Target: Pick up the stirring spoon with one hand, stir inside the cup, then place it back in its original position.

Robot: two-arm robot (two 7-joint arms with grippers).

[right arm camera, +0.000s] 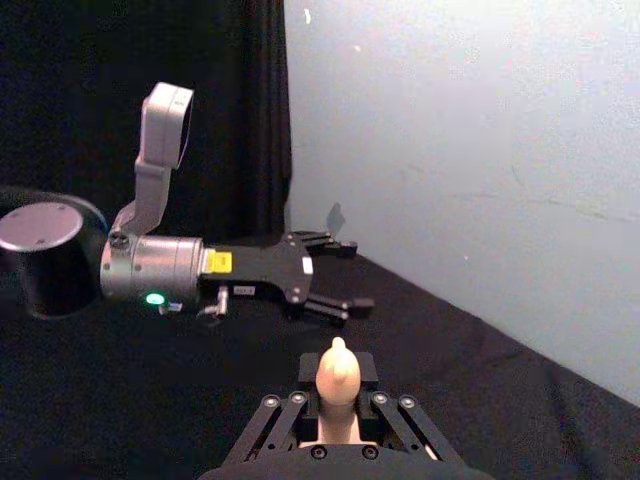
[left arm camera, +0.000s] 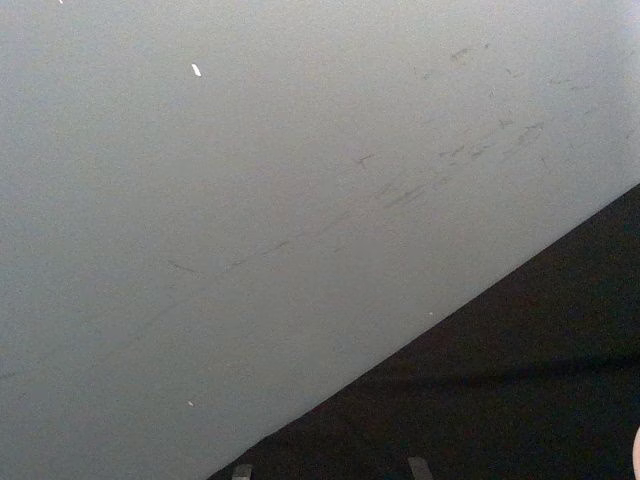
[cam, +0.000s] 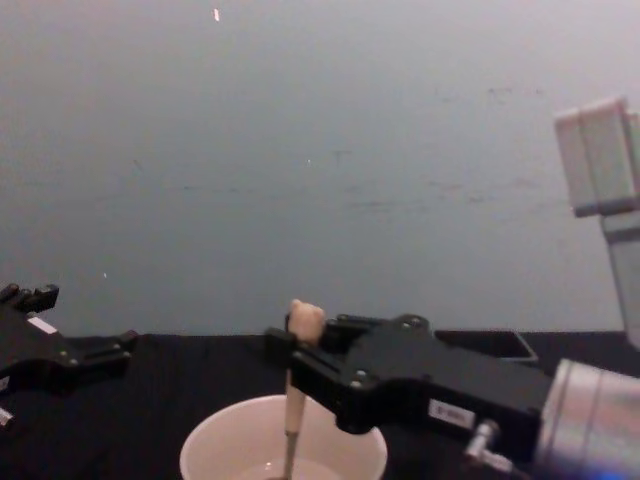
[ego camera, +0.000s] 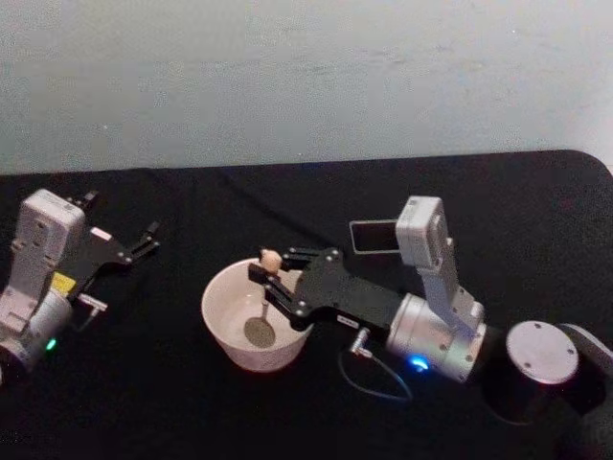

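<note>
Fingers of the right gripper (ego camera: 273, 276) are pressed together on the stirring spoon (ego camera: 270, 259), pinching its beige handle just below the bear-head knob. In the head view the knob pokes out just above the claw, on its 12 o'clock side. The thin handle drops from the claw toward 6 o'clock into the cup (ego camera: 215, 287). The spoon's lower end, a small grey oval, reaches the bottom of the cup near its middle.

From the chest view the spoon (cam: 305, 318) stands close to upright. The knob is clear of the black fingers, and the shaft runs down inside the rim of the cup (cam: 200, 450). The right gripper (cam: 290, 348) comes in from the cup's 3 o'clock side and hangs over its mouth. In the right wrist view the knob (right arm camera: 337, 370) sits squarely between the two linkages of the right gripper (right arm camera: 337, 405).

The dark grey square holder (ego camera: 374, 237) stands on the black table (ego camera: 144, 393) at about 2 o'clock from the cup, well apart from it and behind the right arm's wrist.

The left gripper (ego camera: 123, 215) lies at about 10 o'clock from the cup, away from both spoon and cup. Its fingers are spread apart and grasp nothing, as the right wrist view (right arm camera: 345, 272) shows.
</note>
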